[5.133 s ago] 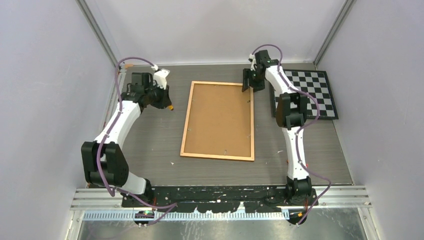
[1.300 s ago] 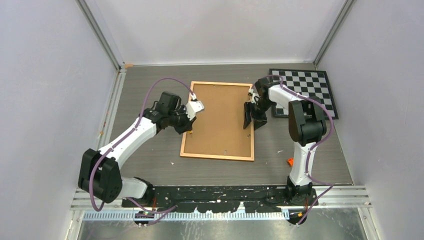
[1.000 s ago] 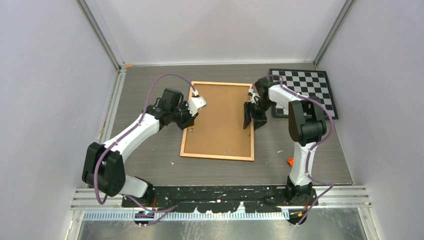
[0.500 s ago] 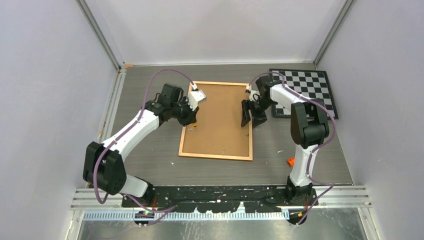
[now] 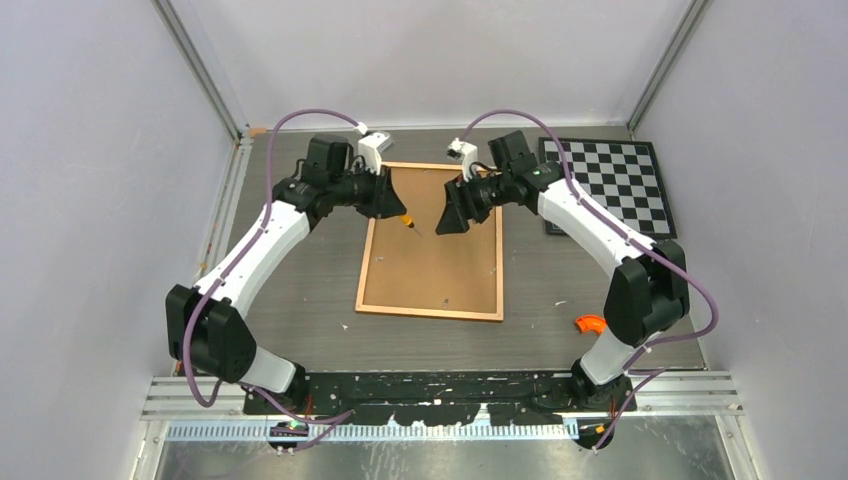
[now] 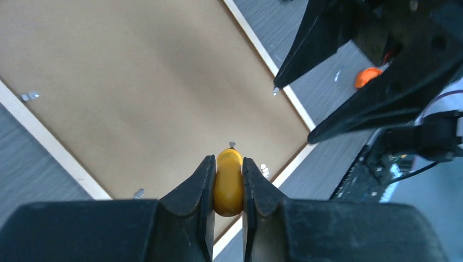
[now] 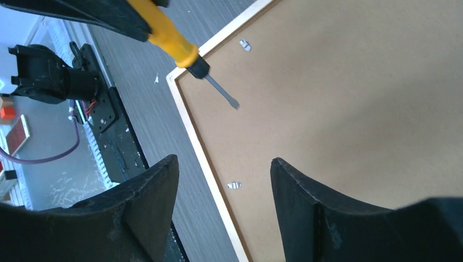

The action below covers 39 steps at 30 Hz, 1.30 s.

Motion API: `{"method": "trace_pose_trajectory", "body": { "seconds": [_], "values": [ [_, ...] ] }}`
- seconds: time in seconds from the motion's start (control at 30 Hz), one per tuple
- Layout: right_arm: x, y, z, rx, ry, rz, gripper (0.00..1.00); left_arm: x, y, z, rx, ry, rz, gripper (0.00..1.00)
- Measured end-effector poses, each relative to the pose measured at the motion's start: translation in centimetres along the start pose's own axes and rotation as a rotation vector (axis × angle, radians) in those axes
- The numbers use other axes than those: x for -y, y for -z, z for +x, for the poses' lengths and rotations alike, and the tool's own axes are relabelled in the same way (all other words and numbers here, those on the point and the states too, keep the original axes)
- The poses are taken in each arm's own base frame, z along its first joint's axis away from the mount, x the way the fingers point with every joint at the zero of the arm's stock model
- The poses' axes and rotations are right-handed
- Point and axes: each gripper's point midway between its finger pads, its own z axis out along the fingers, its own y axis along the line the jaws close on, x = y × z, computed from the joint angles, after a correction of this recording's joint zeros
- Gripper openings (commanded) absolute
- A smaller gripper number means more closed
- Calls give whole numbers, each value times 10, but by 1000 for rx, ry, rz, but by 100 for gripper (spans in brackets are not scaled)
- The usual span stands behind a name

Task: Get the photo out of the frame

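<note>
Frame (image 5: 430,265) lies face-down mid-desk (image 5: 300,290), long axis running away from the arm bases and slightly skewed; only the brown backing board (image 6: 136,82) and the pale wooden border show. Photo not visible, presumably under the board, print side down. Left pincer (image 6: 228,166) is clenched on a yellow-handled screwdriver (image 7: 169,39), with the blade angled down over the far-left part of the board, well in from the left long edge. I cannot tell whether the tip touches. Right pincer (image 7: 224,164) is released, jaws spread wide, holding nothing, hanging over the board's far-right part and aimed toward the screwdriver tip. Small metal clips (image 7: 233,185) sit just inside the border, one (image 7: 245,43) near the blade but apart from it. The coming move likely is a handover — the right pincer has to take the screwdriver from the left. Both pincers are close together over the same end, so room between them is tight. There is open desk left of and in front of the frame; a checkerboard (image 5: 620,185) is just right of the far corner and an orange scrap (image 5: 590,323) near the right arm — the board would best come away left or forward.
</note>
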Motion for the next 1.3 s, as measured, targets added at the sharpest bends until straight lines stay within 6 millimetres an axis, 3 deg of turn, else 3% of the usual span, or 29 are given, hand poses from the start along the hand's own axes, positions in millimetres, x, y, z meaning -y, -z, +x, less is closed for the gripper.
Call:
{"method": "trace_pose_trajectory", "body": {
  "seconds": [0.33,0.4,0.53,0.57,0.73,0.9,1.3],
  "values": [
    [-19,-23,-4,10,103,-7,59,20,-4,-13,29,252,121,0],
    [-22,-27,-6,14,121,-5,46,25,-4,-17,37,274,149,0],
    [-28,-33,-7,18,161,-10,4,28,-5,-20,40,303,176,1],
    [-30,-33,-7,17,174,-17,1,27,-6,-21,42,310,174,5],
    [-34,-36,-6,13,246,-31,1,22,-6,-18,22,350,192,33],
    [-33,-36,-5,9,293,-39,1,18,-11,-17,-9,327,193,42],
    [-24,-35,-3,-6,339,-4,1,23,-21,3,-127,364,252,35]
  ]
}}
